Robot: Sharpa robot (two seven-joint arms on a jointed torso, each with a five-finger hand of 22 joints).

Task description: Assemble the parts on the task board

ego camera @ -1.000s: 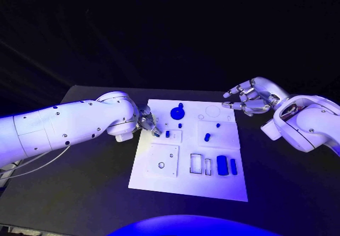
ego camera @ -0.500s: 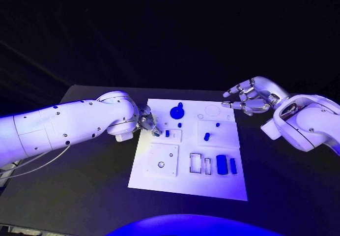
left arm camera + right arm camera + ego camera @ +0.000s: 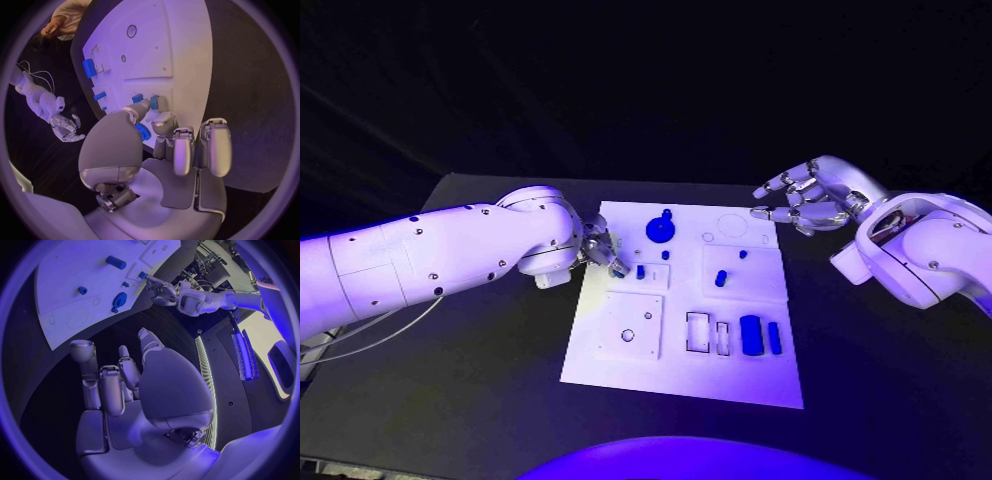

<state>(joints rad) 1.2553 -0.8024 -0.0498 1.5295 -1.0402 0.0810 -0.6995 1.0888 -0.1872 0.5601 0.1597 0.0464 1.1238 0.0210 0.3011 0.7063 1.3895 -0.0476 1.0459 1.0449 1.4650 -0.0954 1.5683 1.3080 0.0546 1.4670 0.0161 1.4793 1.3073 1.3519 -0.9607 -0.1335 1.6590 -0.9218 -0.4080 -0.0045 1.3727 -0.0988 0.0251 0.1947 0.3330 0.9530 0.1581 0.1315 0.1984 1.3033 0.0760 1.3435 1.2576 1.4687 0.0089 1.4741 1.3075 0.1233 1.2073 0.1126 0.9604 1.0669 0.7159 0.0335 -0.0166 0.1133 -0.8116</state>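
Head view: left hand (image 3: 600, 250) touches task board (image 3: 678, 375).

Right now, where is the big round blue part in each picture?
Head view: the round blue part lies near the far edge of the task board.
Left wrist view: it peeks out from behind the left robot hand.
Right wrist view: it lies on the board, near the edge.
Shared landmark: the white task board.
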